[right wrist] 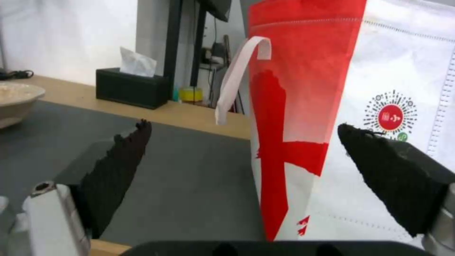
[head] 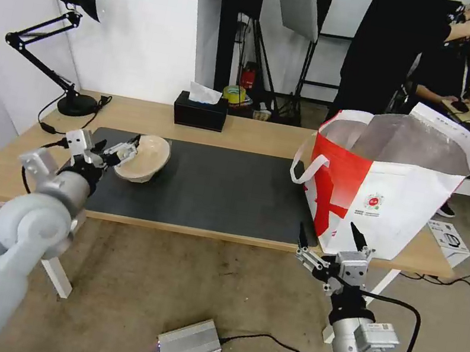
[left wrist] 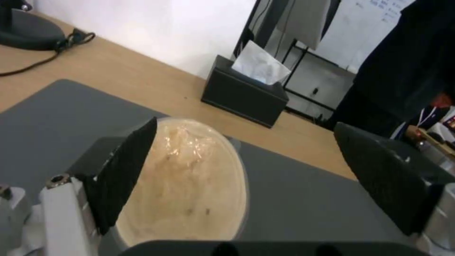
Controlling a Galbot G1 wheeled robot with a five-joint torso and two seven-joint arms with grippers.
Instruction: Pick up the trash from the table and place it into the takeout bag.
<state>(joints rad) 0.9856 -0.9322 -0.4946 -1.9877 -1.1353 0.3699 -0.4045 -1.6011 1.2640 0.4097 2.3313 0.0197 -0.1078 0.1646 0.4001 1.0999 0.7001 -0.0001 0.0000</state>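
A beige pulp bowl (head: 146,159) sits on the left part of the dark grey mat (head: 215,188) of the table (head: 265,136), standing upright. My left gripper (head: 115,147) is open above and short of the bowl. In the left wrist view the bowl (left wrist: 189,188) lies beyond the jaws, partly hidden by one finger (left wrist: 124,174) and well apart from the other. The red-and-white takeout bag (head: 399,197) stands open at the table's right end. My right gripper (head: 328,228) hangs open and empty just before the table's front edge, facing the bag's lower corner (right wrist: 279,149).
A black tissue box (head: 200,111) stands at the table's back edge, and a black desk lamp (head: 83,0) stands at the back left. On the floor lie a small white box (head: 448,239), a silver box (head: 190,345) and cables. A person stands behind the bag.
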